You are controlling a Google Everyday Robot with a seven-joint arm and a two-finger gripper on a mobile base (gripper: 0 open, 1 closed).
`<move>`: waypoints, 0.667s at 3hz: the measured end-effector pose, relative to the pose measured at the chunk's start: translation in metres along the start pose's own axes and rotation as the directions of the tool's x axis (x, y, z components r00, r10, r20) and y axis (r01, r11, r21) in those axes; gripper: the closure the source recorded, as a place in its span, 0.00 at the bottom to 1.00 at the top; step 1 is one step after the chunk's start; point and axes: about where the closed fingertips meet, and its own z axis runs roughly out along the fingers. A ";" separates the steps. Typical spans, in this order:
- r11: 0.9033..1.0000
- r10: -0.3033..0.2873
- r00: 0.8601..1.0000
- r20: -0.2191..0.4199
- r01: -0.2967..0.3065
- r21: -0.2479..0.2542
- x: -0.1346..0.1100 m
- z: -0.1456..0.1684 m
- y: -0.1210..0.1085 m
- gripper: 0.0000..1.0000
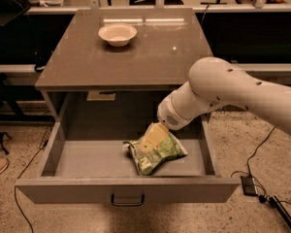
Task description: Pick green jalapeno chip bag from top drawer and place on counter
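Note:
The green jalapeno chip bag (pixel 157 154) lies crumpled on the floor of the open top drawer (pixel 87 164), right of its middle. My gripper (pixel 152 138) hangs from the white arm (pixel 223 93) that comes in from the right, and it sits directly over the bag's upper left part, touching or nearly touching it. The drawer's front panel with its dark handle (pixel 127 199) faces the camera. The counter (pixel 121 57) is the grey-brown top above the drawer.
A cream bowl (pixel 117 34) stands on the counter near its back. A white label (pixel 101 96) is stuck on the drawer's rear wall. Cables (pixel 252 178) and a plug lie on the speckled floor to the right. Dark shelving stands behind.

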 end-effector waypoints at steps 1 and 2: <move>0.999 -0.001 1.000 -0.029 0.002 0.042 0.018 0.018 -0.015 0.00; 0.996 -0.002 0.997 -0.073 0.009 0.088 0.043 0.035 -0.037 0.00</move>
